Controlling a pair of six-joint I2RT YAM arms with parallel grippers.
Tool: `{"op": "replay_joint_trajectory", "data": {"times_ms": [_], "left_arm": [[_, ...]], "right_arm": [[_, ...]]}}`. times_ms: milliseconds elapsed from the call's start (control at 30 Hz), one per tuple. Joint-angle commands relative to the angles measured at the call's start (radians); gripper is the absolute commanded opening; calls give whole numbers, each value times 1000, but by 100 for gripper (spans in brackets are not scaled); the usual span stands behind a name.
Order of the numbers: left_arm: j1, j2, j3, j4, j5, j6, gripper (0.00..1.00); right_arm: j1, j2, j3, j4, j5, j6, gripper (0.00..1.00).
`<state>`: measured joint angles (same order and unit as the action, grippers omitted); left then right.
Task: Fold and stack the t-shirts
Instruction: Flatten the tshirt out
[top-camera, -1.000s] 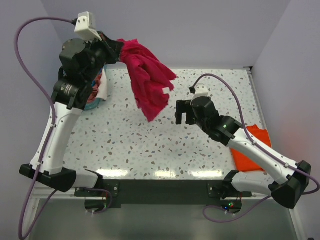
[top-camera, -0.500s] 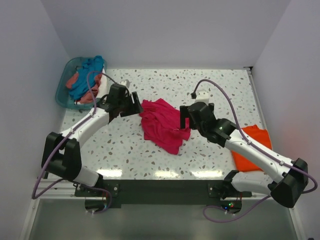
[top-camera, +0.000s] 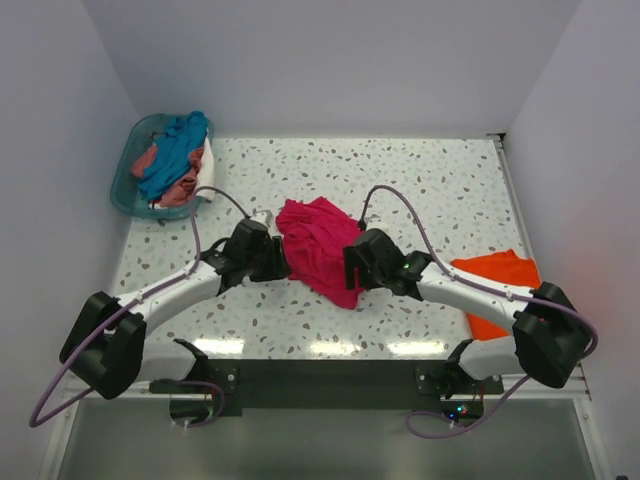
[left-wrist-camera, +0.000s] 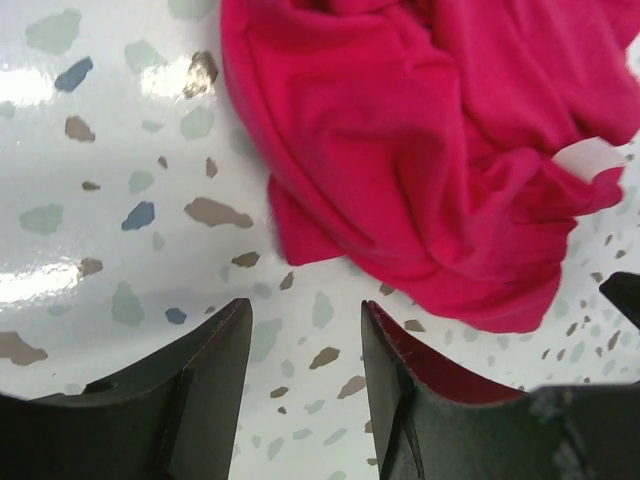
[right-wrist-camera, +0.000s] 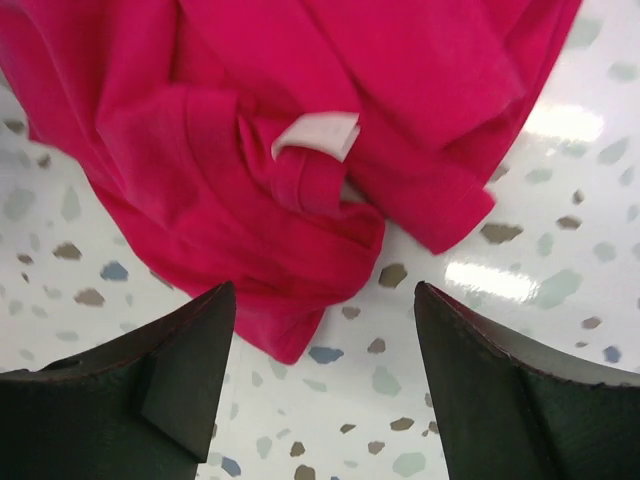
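Magenta t-shirt (top-camera: 318, 247) lay crumpled in a heap at the middle of the speckled surface (top-camera: 420, 185), not yet spread. In the top view its long axis ran roughly from 11 o'clock down to 5 o'clock, with the lowest corner pointing towards the near edge. White neck label (right-wrist-camera: 316, 134) showed among the folds on the right-hand side of the heap.

Left hand (top-camera: 272, 258) sat just beside the heap at its 9 o'clock; in its wrist view the cloth lay ahead at about 1 o'clock, the jaws parted with only bare surface between them, holding nothing. Right hand (top-camera: 352, 268) sat at the heap's 4 o'clock, jaws wide apart and empty, a cloth edge just ahead at 12 o'clock.

Judgement: both hands were about equally near; each needs an edge on its own side to spread the shirt.

Orange t-shirt (top-camera: 500, 280) lay well apart at 3 o'clock.
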<state>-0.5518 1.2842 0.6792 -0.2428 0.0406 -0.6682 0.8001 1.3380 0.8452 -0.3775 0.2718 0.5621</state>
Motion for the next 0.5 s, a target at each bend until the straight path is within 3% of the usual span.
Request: {"op": "replay_joint_trajectory", "data": {"times_ms": [0, 333, 433, 467], "left_arm": [[1, -23, -27, 74, -28, -21, 54], [1, 159, -20, 177, -38, -41, 62], [3, 199, -15, 212, -21, -48, 58], [3, 214, -15, 220, -16, -51, 55]], "right_arm": [[40, -2, -76, 103, -51, 117, 75], [106, 88, -120, 189, -48, 234, 74], [108, 102, -112, 181, -23, 243, 66], [106, 98, -106, 163, -11, 246, 59]]}}
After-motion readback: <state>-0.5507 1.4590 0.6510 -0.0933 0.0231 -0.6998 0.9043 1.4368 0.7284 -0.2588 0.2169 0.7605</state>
